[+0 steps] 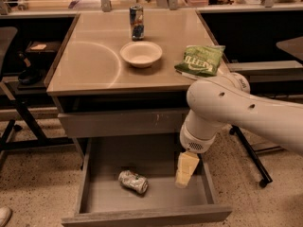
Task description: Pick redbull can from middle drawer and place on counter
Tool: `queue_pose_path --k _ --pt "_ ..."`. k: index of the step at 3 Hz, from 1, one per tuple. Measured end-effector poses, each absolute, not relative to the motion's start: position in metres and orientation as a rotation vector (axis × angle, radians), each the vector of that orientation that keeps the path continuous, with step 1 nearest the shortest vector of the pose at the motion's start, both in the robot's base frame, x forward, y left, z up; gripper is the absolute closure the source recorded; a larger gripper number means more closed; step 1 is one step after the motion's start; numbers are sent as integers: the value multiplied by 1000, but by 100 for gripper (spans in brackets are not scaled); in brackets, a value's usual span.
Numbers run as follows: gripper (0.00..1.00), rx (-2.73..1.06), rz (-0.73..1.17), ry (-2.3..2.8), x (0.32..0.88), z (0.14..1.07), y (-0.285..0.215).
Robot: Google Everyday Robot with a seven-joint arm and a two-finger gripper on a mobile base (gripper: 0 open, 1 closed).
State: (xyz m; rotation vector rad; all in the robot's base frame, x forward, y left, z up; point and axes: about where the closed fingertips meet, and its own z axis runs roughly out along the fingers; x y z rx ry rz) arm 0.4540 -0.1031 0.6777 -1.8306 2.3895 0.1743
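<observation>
Whether the jaws stand apart or together we cannot tell; the gripper (183, 176) shows as one pale yellowish shape pointing down into the open middle drawer (161, 198), over the right part of its grey floor and close to the right wall. We see nothing held in it. The redbull can (133, 181) lies on its side on the drawer floor, left of the gripper and apart from it, roughly at the middle of the drawer; its dented silvery skin carries small coloured marks, but we can read no lettering on it. The white arm (236, 109) comes in from the right, and its rounded joint sits in front of the closed drawer front (118, 123) above, which bears a few pale scratches. On the beige counter (90, 63) we find a pale bowl (141, 54) near the middle and, behind it, a taller blue and silver can (137, 22) standing upright, with print we cannot make out. A green snack bag (200, 60) lies at the right edge of the counter, partly overhanging it; it has large pale lettering on its face, which we cannot read with certainty. A faint circular sheen curves across the counter's left half.
</observation>
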Motion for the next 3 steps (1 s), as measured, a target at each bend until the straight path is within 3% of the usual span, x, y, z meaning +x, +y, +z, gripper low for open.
queue_pose_path --k 1,3 --pt "0 -1818 221 2371 455 669 -100" --pt "0 -1819 308 2323 475 584 -34"
